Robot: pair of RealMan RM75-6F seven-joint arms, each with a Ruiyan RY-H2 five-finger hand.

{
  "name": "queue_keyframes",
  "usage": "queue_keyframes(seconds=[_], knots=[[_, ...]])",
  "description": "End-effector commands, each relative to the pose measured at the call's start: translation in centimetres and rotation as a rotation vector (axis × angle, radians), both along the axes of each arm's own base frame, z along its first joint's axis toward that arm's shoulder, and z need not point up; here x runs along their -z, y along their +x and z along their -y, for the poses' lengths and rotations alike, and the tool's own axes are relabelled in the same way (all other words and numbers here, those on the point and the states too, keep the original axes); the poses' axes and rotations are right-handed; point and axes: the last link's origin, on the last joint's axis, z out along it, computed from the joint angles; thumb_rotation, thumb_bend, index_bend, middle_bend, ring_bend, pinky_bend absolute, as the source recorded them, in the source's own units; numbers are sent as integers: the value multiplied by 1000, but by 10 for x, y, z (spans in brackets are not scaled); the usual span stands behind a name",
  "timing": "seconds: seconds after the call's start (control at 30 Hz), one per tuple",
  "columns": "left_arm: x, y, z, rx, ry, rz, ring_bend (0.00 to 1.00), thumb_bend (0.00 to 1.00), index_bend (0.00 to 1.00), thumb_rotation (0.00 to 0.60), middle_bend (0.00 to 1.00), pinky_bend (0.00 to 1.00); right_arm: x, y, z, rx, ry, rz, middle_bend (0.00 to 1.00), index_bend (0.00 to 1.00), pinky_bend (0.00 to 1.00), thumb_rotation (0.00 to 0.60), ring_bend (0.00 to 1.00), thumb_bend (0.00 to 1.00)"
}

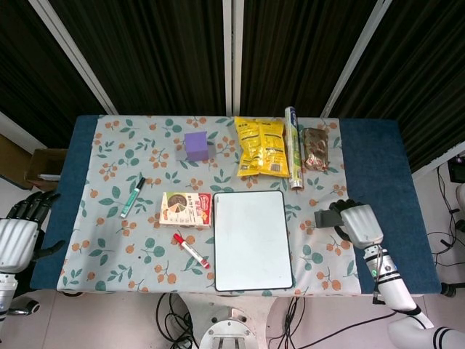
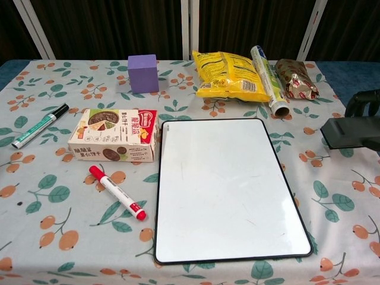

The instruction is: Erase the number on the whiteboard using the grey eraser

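Eraser [image 1: 328, 218] lay level, long axis left-right, gripped by right hand [image 1: 361, 224] beside whiteboard's [image 1: 252, 240] right edge.

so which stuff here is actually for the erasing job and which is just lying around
For the job: whiteboard, wiped blank; grey eraser, held by the right hand.

Lying about: red marker, green marker, cookie box, purple block, yellow snack bag, foil roll, brown packet.

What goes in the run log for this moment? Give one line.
whiteboard: blank | grey eraser: held off board, right side | right robot hand: grips eraser | left robot hand: idle at table's left edge
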Motion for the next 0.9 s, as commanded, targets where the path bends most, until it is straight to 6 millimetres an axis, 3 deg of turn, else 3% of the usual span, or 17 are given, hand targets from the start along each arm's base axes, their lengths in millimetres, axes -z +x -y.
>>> queue_keyframes(seconds=[0.03,0.13,0.2,0.27,0.53,0.73,0.9], knots=[[0,1,-1,1,-1,-1,117,16,139,600,124,214,7,-8,-1,53,43,23,483,595,483,600,407,339],[1,2,-1,3,-2,-1,117,16,139,600,124,214,8,-9,-3,57,77,28,323,415,339,600,224,316],[1,3,-2,5,-2,-1,117,16,139,600,124,214,8,-10,-5,58,106,33,136,185,156,600,68,281],[2,3,-1,6,-2,0,117,17,139,600,124,214,5,-8,-7,46,102,46,12,18,20,600,0,220],[-1,5,1,15,9,0,117,16,139,600,124,214,-27,-8,-34,-87,-59,226,0,0,0,600,0,107],[-3,6,1,16,11,-2,117,16,139,600,124,214,-75,-20,-68,-39,-281,89,0,0,0,600,0,109],[-3,6,-2,17,11,-2,117,17,139,600,124,214,-102,-22,-85,60,-382,35,0,0,0,600,0,119]])
